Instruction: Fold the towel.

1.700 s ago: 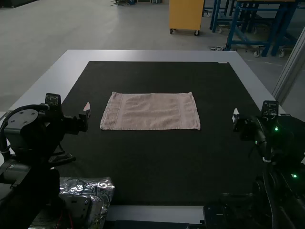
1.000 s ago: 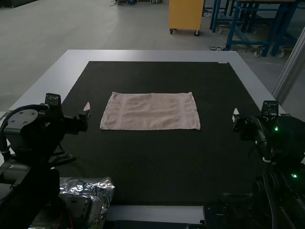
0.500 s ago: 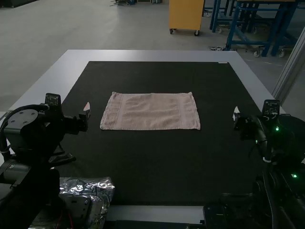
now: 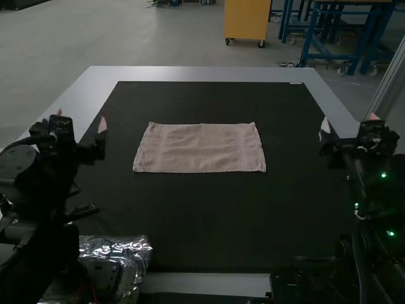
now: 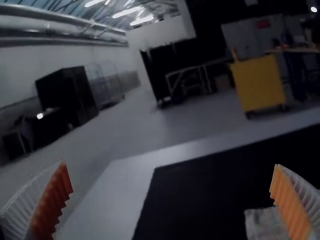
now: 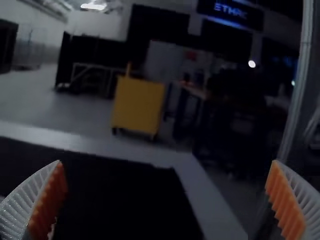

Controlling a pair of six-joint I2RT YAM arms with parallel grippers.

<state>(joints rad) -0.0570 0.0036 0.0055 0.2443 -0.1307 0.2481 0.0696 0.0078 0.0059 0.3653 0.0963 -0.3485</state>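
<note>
Foil [image 4: 134, 247] well apart from the towel [image 4: 200, 149]

Pink twl [image 4: 199, 149], blk mat [image 4: 202, 215], gry tbl [image 4: 196, 73]

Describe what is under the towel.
The towel lies on the black mat, which shows all round it; whatever is directly beneath the cloth is covered and cannot be seen.

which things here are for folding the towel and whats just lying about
For the fold:
- towel, spread out
- left gripper, open
- right gripper, open

Just there:
- crinkled silvery foil
- dark mat, only the surface under the towel
</note>
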